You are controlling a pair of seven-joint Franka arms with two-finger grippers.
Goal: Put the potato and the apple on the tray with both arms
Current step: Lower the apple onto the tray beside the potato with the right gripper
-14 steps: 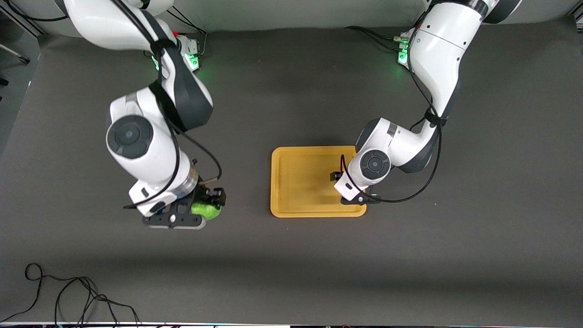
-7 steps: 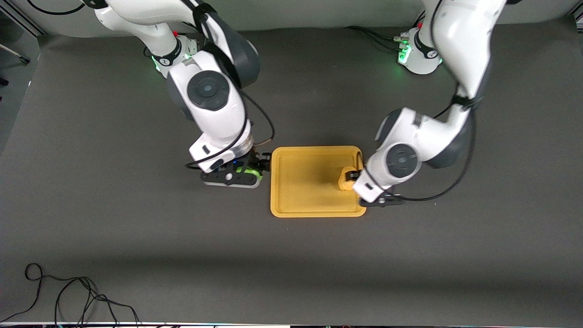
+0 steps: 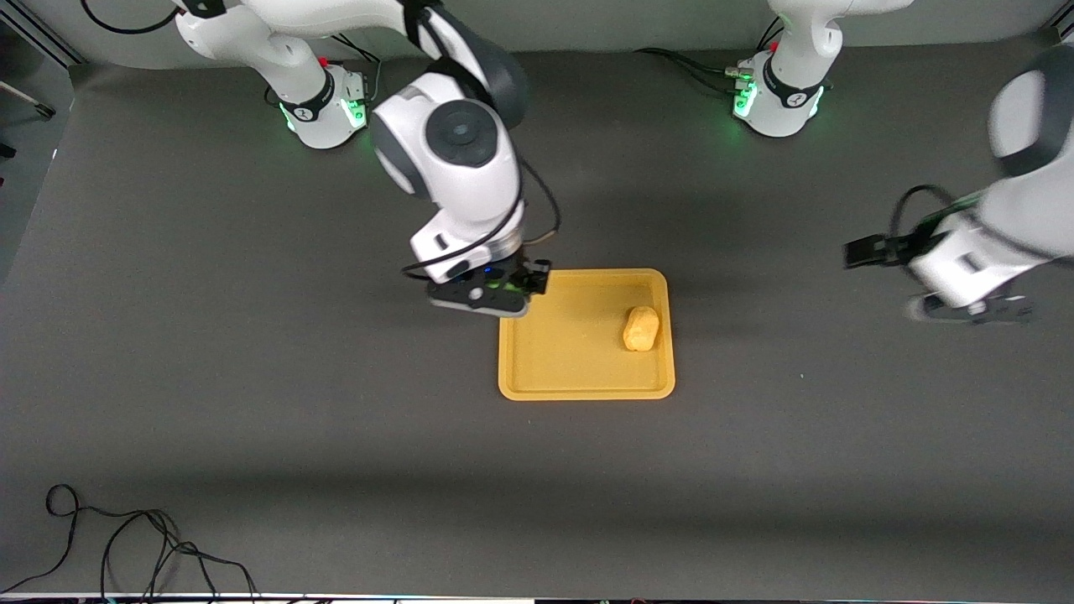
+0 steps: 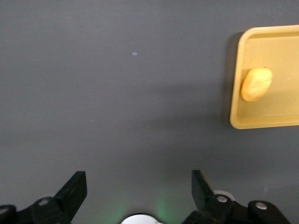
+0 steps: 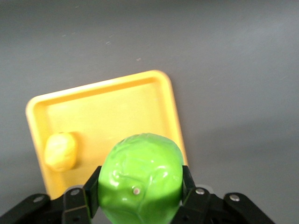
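Note:
The orange-yellow tray (image 3: 570, 356) lies mid-table. The yellow-tan potato (image 3: 641, 328) rests on it by the rim toward the left arm's end. It shows on the tray (image 4: 280, 51) in the left wrist view (image 4: 256, 84). My right gripper (image 3: 503, 292) is over the tray's rim toward the right arm's end. It is shut on the green apple (image 5: 140, 179), with the tray (image 5: 112, 107) and potato (image 5: 60, 150) below it. My left gripper (image 3: 868, 251) is open and empty over bare table toward the left arm's end, its fingers (image 4: 74, 191) wide apart.
The arm bases with green lights stand at the table's back edge (image 3: 323, 109) (image 3: 776, 92). A loose black cable (image 3: 126, 537) lies at the near corner toward the right arm's end. The dark mat (image 3: 755, 470) surrounds the tray.
My left gripper let go of the potato on the tray and swung away toward its own end of the table. My right gripper carried the apple across to the tray's edge.

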